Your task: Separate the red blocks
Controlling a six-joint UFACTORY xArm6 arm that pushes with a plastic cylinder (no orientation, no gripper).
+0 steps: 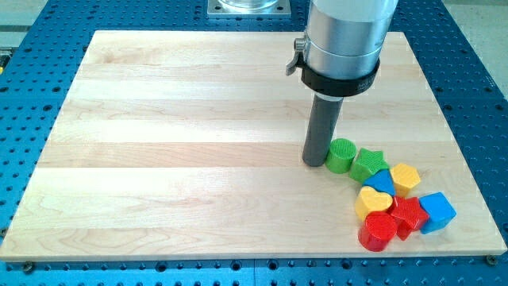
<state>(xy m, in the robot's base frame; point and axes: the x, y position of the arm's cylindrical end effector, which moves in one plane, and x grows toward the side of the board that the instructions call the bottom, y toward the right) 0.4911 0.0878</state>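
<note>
Red blocks, two: a red cylinder and an angular red block, touching, low on the desk at the view's right, close to its bottom edge. Packed against them: yellow heart, blue cube, blue block, yellow hexagon, green star, green cylinder. My tip rests just left of the green cylinder; no gripper is fitted. Bare wood fills the view's left.

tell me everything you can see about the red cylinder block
The red cylinder is a small, matte, plastic-looking block with smooth sides. It stands upright near the view's bottom right of the wooden board, lowest in the cluster. It touches the other red block on its right, and the yellow heart sits just above it. My tip is well away, beside the green cylinder.
</note>
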